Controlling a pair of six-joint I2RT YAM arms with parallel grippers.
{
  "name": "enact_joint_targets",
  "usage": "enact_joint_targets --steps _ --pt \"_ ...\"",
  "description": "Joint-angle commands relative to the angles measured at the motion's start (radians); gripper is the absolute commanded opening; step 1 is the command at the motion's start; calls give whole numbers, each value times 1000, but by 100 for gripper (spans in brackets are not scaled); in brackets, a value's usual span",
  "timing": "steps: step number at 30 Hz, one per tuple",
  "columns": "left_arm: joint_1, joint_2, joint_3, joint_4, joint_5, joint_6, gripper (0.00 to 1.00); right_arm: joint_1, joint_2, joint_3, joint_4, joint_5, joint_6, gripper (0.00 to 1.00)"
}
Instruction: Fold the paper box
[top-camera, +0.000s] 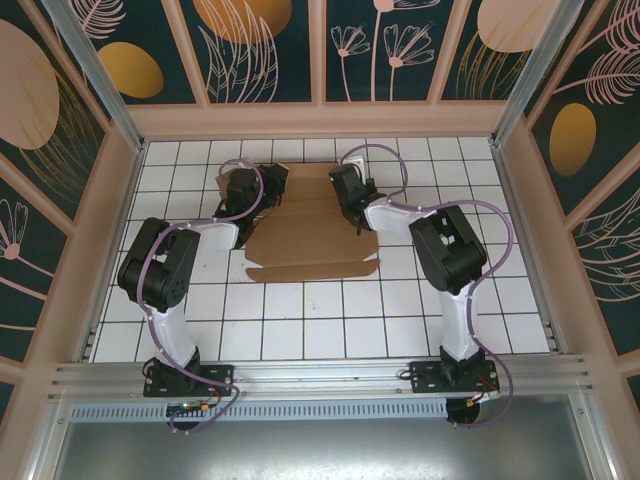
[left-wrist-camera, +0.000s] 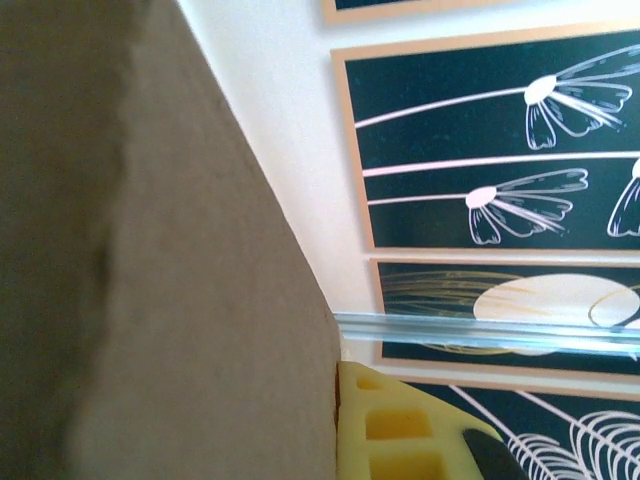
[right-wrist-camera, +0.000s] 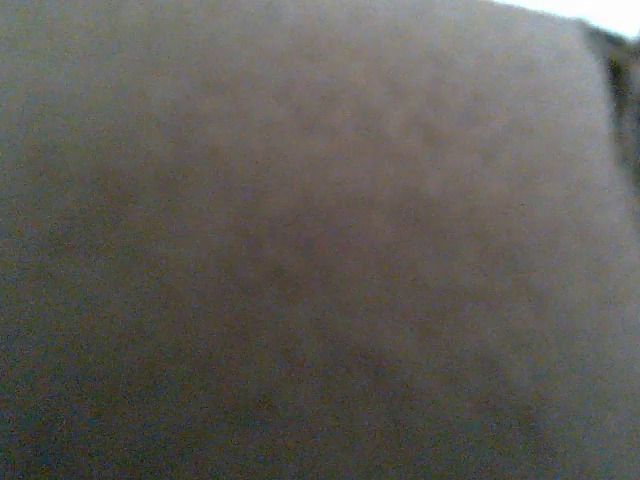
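Top external shows the left gripper (top-camera: 260, 192) at the far-left corner of the paper box (top-camera: 315, 245), which lies mostly flat on the white tiles mid-table, toward the far side. Its jaws are pressed together. In the left wrist view brown cardboard stands right against the yellow finger (left-wrist-camera: 390, 425), so I judge it pinches a raised flap there. Further right, the right gripper (top-camera: 348, 195) sits over the far-right part of the sheet. Its wrist camera gives me blurred cardboard very close, and I cannot tell whether those jaws are spread or gripping. I read this as an early fold, with the far flaps being taken up. Next I'd want both sides lifted evenly along their creases without dragging the sheet.
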Motion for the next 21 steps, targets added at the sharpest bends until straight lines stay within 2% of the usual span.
enact_joint_targets --steps 1,4,6,7,8,10,15,19,21 --pt "-22 -3 -18 -118 144 -5 0 -13 87 43 -204 143 35 1" --pt "-23 3 -19 -115 143 -10 0 -12 92 53 -201 71 44 13" --pt "-22 8 -20 -112 142 -14 0 -17 58 16 -149 13 29 33" --pt "-22 9 -21 -113 139 -13 0 -21 36 -11 -114 -14 19 49" --pt "-21 8 -21 -123 130 -15 0 -26 -8 -51 -72 -50 3 60" --pt "-21 7 -17 -165 94 -10 0 -35 -95 -135 37 -100 -20 65" --pt "-22 4 -17 -179 63 -6 0 -37 -347 -408 393 -319 -59 78" --pt "-22 -1 -17 -177 56 -3 0 -89 -520 -597 639 -491 -39 77" --pt "-22 2 -16 -171 55 -1 0 -116 -582 -762 937 -680 -84 77"
